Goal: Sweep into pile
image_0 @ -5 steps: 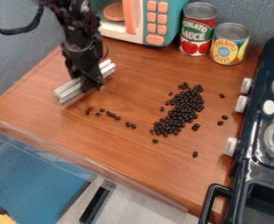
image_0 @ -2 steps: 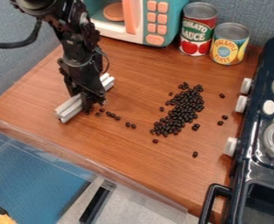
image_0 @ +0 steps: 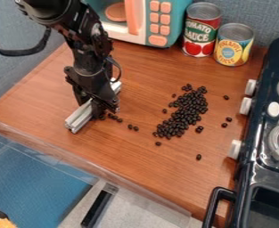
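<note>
Beans (image_0: 189,111) lay heaped on the counter (image_0: 159,173), right of the fingers (image_0: 100,107). These were clamped on the pale bar (image_0: 80,116), long axis near-left to far-right, broadside to the heap; strays (image_0: 130,127) between.

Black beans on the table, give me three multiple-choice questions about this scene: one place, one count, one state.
1. Where is the silver bar?
A) On the stove
B) In the gripper
C) Inside the toy microwave

2. How many cans stand upright?
A) Two
B) Four
C) Five

3. How do the black beans lie?
A) All in one tidy heap
B) Spread evenly
C) One main cluster with strays around it

1: B, the gripper sits around the bar's middle, both ends sticking out.
2: A, one red-labelled, one mostly yellow.
3: C, a thick patch, with loose beans on either side.
</note>
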You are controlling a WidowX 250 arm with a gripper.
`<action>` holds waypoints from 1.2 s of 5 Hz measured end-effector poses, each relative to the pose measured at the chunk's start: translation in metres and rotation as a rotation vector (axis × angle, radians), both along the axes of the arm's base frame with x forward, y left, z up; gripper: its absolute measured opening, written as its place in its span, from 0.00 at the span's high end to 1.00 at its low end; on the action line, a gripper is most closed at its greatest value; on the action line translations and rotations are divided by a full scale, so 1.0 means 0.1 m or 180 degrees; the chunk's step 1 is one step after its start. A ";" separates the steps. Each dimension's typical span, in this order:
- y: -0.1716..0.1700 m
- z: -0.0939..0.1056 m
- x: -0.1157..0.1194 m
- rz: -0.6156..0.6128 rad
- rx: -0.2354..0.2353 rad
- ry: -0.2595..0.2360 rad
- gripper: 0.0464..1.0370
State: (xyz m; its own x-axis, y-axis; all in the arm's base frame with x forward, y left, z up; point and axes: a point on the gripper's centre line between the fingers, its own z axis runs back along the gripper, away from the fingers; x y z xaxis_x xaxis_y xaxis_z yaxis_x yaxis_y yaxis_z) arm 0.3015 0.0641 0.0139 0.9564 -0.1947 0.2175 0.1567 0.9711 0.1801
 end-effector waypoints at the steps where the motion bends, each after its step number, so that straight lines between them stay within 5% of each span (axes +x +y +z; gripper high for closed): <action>1: -0.10 -0.01 0.02 0.0178 -0.0081 -0.0073 0.66; 6: -1.01 0.02 0.08 0.0346 -0.0398 -0.0152 0.66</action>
State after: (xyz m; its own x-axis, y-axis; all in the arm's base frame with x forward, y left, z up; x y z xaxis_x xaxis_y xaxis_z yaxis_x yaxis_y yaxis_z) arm 0.3091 -0.0372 0.0158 0.9584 -0.0592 0.2792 0.0437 0.9971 0.0616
